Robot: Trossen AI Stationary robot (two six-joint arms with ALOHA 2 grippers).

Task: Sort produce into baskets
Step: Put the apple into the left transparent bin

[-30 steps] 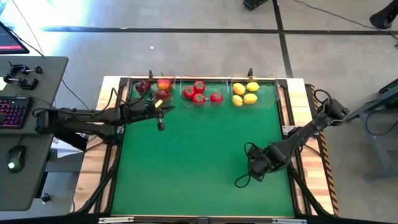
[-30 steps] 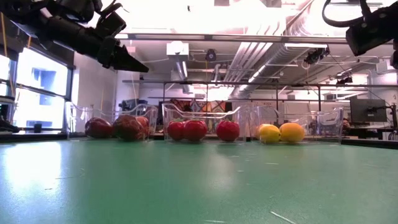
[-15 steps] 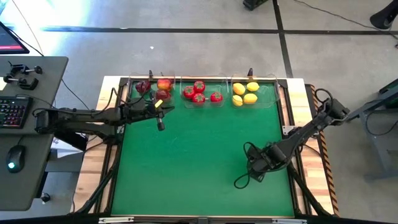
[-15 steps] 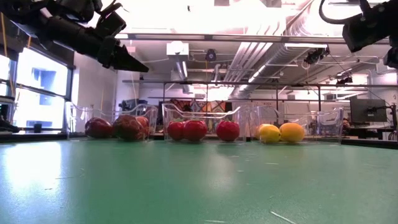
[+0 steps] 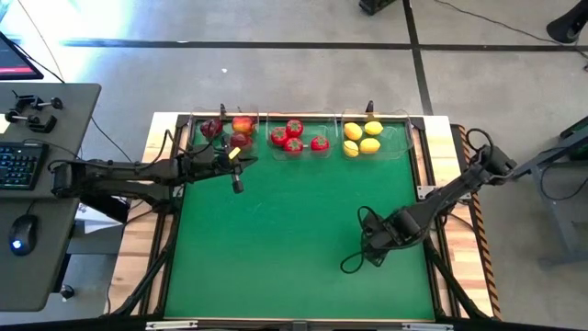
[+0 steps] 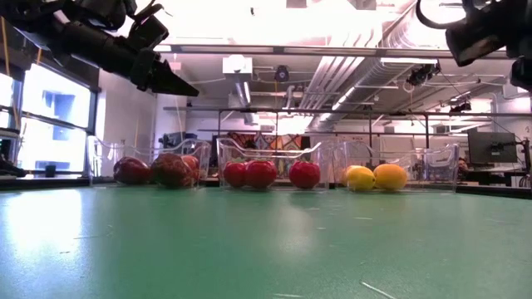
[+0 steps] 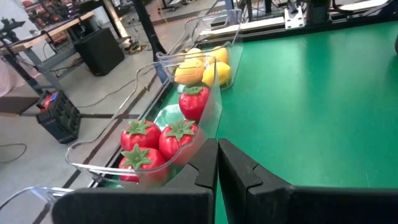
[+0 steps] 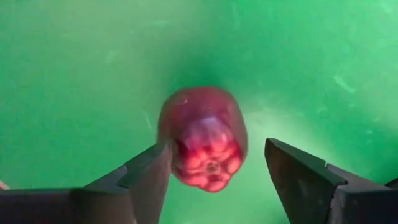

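Fingers of the right gripper (image 8: pixel 214 171) stand apart above a dark red apple (image 8: pixel 204 137) on the green tabletop (image 5: pixel 294 230), while the left gripper (image 5: pixel 237 184), closed and empty, hangs beside the baskets (image 5: pixel 299 136).

Three clear bins stand in a row along the far edge of the mat (image 5: pixel 294 230), in the upper centre of the high view. The left bin (image 5: pixel 197 126) holds the apples (image 5: pixel 242 126). The middle bin (image 5: pixel 299 117) holds the green-topped fruits (image 5: pixel 294 128). The right bin (image 5: pixel 393 136) holds the lemons (image 5: pixel 353 131).

The left gripper (image 5: pixel 237 185) hangs just in front of the left bin, over the mat's upper left part.

The right gripper (image 5: pixel 367 250) is at the lower right of the mat, well apart from the bins. In the right wrist view, one apple (image 8: pixel 204 137) sits below its fingers (image 8: pixel 148 174), on the mat.

A desk (image 5: pixel 55 184) with a keyboard (image 5: pixel 18 164) and a mouse (image 5: pixel 18 241) stands left of the table.
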